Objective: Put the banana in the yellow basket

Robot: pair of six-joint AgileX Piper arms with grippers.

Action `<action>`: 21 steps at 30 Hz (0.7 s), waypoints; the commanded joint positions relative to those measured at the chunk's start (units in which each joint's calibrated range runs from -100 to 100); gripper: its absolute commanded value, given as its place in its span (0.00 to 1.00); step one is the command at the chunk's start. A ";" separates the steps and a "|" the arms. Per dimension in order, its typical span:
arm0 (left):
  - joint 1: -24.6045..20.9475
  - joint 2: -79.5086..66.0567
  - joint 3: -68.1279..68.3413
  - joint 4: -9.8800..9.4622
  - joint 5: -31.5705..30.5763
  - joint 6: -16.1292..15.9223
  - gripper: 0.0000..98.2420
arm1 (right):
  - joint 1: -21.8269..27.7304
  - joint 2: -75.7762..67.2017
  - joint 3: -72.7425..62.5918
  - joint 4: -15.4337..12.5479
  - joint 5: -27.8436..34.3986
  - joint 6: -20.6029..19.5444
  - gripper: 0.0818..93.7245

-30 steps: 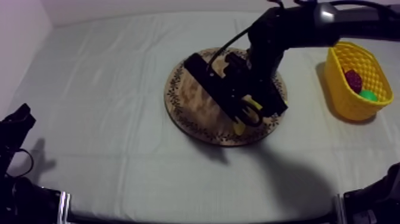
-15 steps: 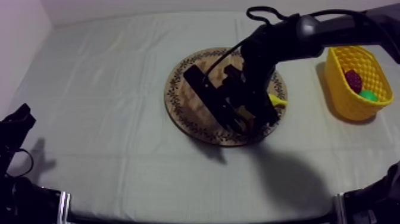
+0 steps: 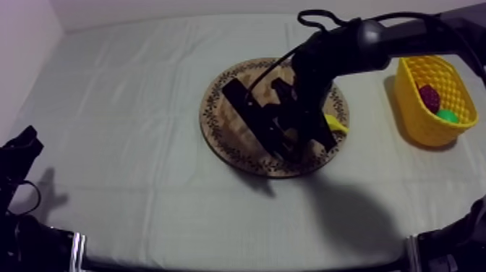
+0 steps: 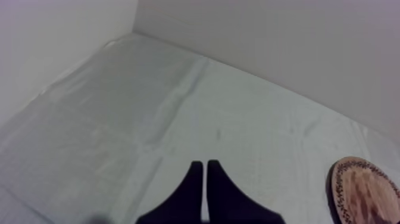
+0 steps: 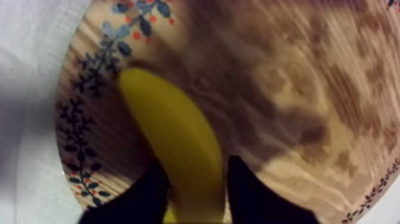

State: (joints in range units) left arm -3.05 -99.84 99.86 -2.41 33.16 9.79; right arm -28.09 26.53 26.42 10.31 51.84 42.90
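The banana point(image 5: 178, 143) lies on the round wooden board point(image 5: 309, 89), near its patterned rim. My right gripper point(image 5: 196, 202) is down on it, one black finger at each side, closing on the banana. From above, the right arm reaches in from the upper right, and its gripper point(image 3: 296, 148) is low over the board point(image 3: 224, 116). The yellow tip of the banana point(image 3: 336, 123) pokes out to the right of the gripper. The yellow basket point(image 3: 423, 126) stands at the table's right. My left gripper point(image 4: 205, 170) hangs over bare cloth, its fingers together as a narrow wedge.
In the basket lie a small red fruit point(image 3: 429, 95) and something green point(image 3: 447, 116). My left arm point(image 3: 18, 155) rests at the lower left of the table. An edge of the board point(image 4: 369, 190) is off to one side of my left gripper.
My right gripper has come down over the board and its fingers have closed in on the banana, whose tip now sticks out to the right. The left arm has not moved.
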 commanded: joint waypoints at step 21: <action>-0.02 0.02 0.03 -0.01 -0.01 0.01 0.00 | 0.42 -8.68 -12.40 -2.30 14.86 2.62 0.18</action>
State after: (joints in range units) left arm -3.05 -99.84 99.86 -2.41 33.16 9.79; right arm -27.77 18.98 17.39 8.24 63.95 45.22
